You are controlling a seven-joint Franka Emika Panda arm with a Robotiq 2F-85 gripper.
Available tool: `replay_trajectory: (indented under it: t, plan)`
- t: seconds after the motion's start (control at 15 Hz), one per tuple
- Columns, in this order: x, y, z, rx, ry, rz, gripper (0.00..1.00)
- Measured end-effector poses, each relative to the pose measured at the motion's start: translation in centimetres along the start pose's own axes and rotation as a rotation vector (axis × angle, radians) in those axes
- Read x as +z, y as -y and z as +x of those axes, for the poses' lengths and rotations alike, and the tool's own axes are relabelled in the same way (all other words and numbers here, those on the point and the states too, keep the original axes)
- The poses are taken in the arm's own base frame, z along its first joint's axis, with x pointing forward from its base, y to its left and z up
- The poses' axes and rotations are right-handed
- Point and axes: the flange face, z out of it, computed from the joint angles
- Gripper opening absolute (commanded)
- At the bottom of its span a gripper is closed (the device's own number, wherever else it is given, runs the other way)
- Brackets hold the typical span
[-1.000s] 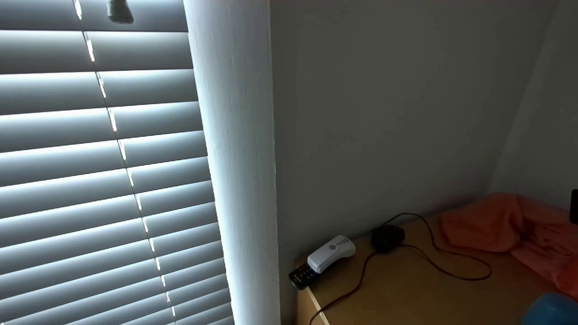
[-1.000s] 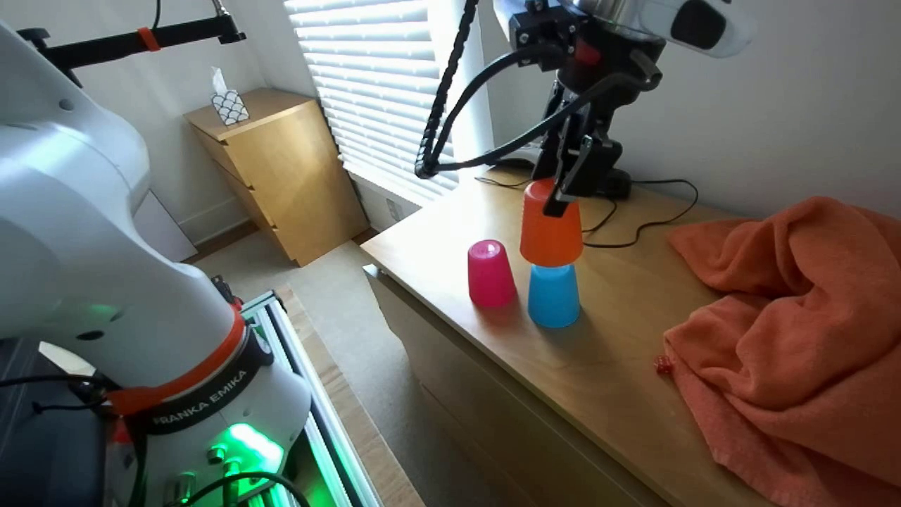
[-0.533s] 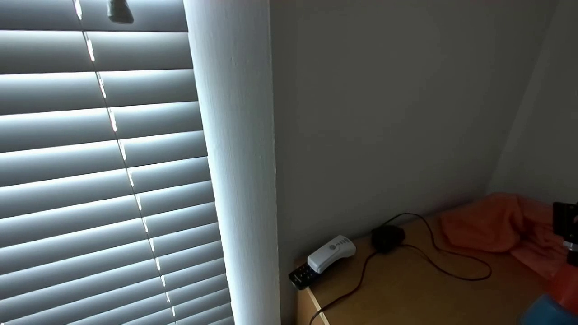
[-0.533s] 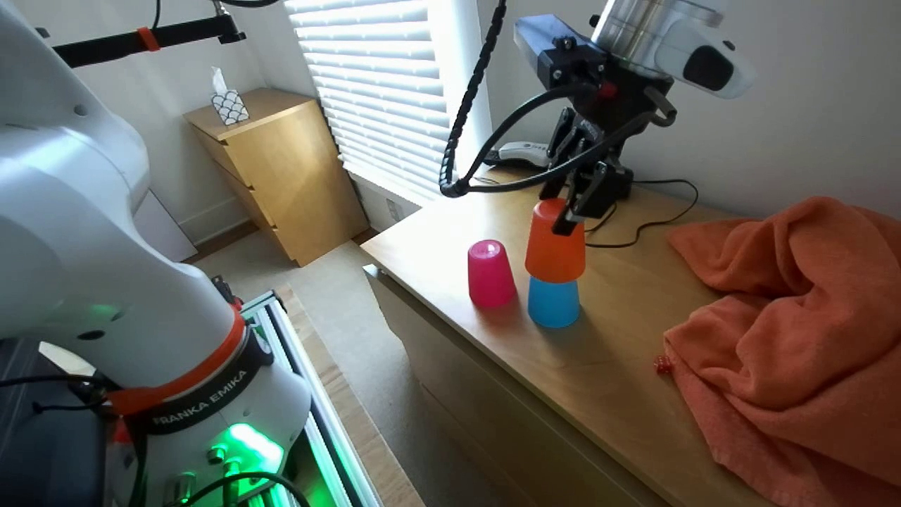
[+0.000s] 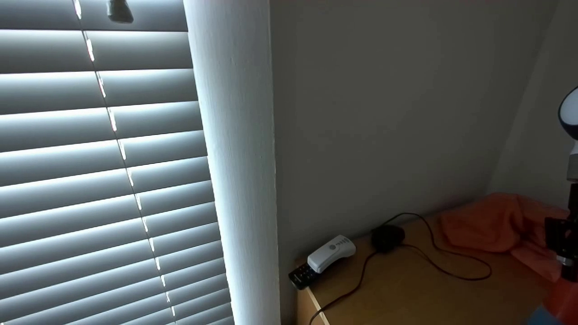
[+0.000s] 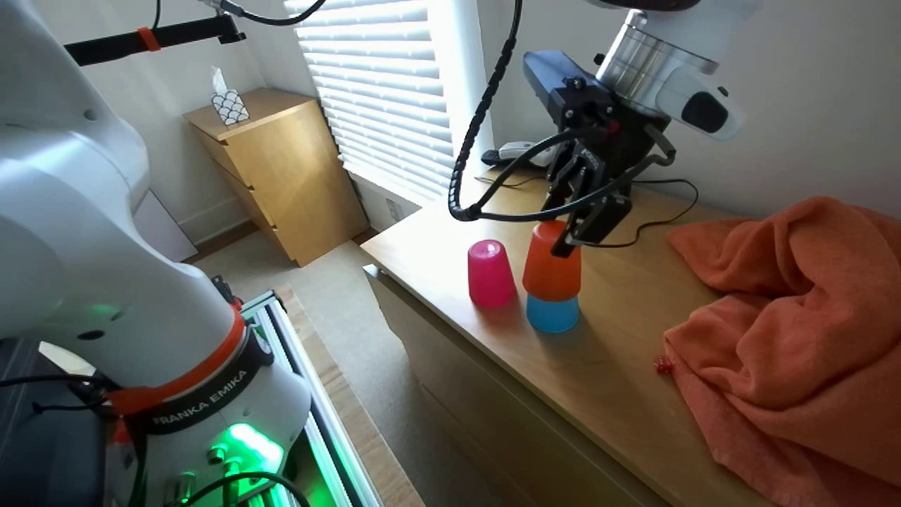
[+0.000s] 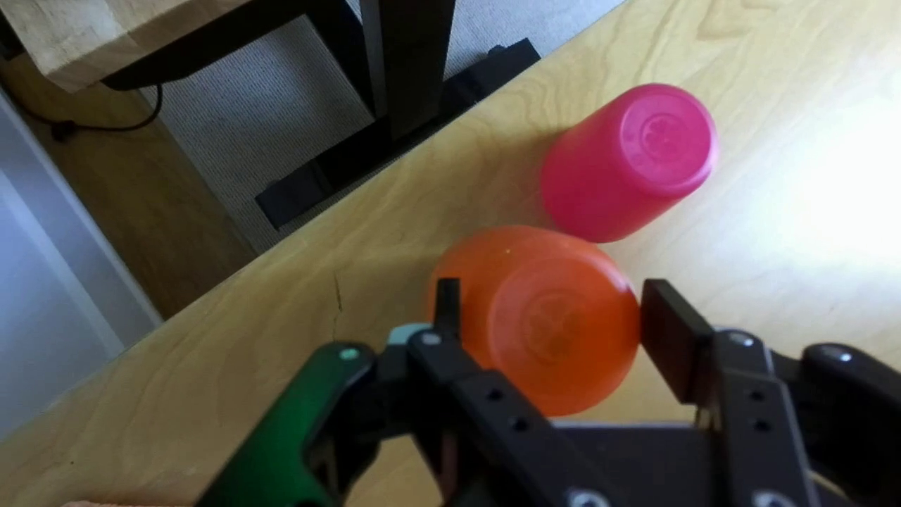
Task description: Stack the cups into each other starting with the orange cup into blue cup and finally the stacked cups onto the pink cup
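Note:
My gripper [image 6: 556, 228] is shut on the orange cup [image 6: 550, 276], which is upside down. In the wrist view the gripper [image 7: 552, 306] has one finger on each side of the orange cup [image 7: 556, 331]. The orange cup sits over the upside-down blue cup [image 6: 553, 315]. Only the lower part of the blue cup shows in that exterior view, and the wrist view hides it. A sliver of the blue cup [image 5: 542, 317] shows at an exterior view's edge. The pink cup [image 6: 491, 274] stands upside down close beside them, also in the wrist view [image 7: 626, 165].
An orange cloth [image 6: 795, 331] lies heaped on the cabinet top [image 6: 619, 394], right of the cups. A black adapter with a cable [image 5: 388, 238] and a white device [image 5: 332, 253] lie near the wall. The cabinet's edge runs close to the pink cup.
My gripper has moved down with the orange cup, tilting as it went. The orange cup now covers much more of the blue cup. The pink cup has not moved.

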Motion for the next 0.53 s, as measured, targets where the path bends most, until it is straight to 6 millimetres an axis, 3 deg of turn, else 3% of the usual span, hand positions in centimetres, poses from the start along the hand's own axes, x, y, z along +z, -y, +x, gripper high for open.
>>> replay_trajectory:
  t: [0.53]
  plan:
    - [4.1,0.0,2.7,0.009,0.015,-0.033,0.39]
